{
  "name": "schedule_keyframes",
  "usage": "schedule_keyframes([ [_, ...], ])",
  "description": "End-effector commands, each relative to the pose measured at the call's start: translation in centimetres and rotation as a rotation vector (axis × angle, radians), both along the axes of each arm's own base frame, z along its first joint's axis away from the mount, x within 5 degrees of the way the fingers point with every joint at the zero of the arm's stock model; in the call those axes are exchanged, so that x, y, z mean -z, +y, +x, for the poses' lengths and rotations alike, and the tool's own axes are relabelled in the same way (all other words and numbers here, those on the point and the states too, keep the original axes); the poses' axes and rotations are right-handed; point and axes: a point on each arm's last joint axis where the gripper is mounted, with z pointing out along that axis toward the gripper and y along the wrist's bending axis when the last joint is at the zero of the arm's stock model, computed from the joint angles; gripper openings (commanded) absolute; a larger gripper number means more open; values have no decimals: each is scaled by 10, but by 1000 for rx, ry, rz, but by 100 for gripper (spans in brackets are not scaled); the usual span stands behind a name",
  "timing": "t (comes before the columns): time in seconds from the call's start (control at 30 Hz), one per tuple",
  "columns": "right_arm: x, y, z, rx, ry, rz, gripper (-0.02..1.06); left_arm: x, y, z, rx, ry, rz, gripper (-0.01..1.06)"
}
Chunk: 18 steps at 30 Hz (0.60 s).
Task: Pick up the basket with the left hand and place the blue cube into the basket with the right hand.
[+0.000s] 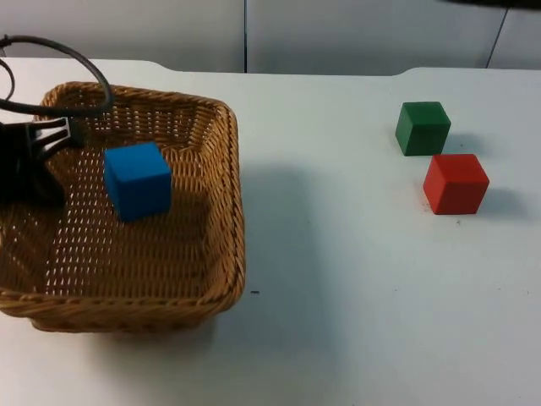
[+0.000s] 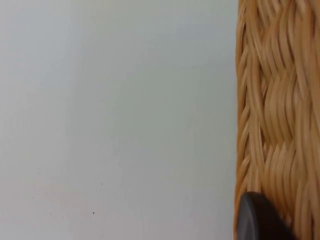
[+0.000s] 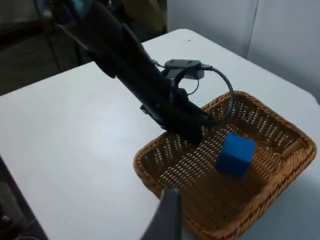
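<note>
Setting: white desk (image 1: pixel 338 254) against grey partition wall
Basket (image 1: pixel 127 211): wicker; left gripper (image 1: pixel 38 161) clamped on its far-left rim
Blue cube (image 1: pixel 137 180): already lying inside, just beside that gripper
Right gripper: fingertip seen above the basket's rim; width, cannot tell

A white table (image 1: pixel 355 279) runs back to a grey partition wall (image 1: pixel 355 34), whose panels meet at thin vertical seams. The table's far edge has rounded corners and a shallow step. Soft light from above leaves faint shadows on its top. Beyond the table's side, the room is dark and cluttered.
</note>
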Motion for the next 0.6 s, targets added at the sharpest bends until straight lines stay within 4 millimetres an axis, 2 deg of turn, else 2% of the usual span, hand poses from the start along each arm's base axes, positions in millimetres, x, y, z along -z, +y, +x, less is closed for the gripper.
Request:
schedule_keyframes([
  [0.0, 4, -18, -4, -1, 32, 70, 76, 1, 1, 7, -32, 0, -23, 0],
  [0.17, 14, -46, -1, 55, 67, 96, 76, 17, 5, 12, -46, 21, 29, 0],
  [0.43, 14, -49, 0, 64, 34, 64, 76, 36, 10, 12, -61, 62, 89, 0],
  [0.57, 14, -49, 0, 63, 31, 63, 76, 39, 11, 12, -65, 66, 101, 0],
])
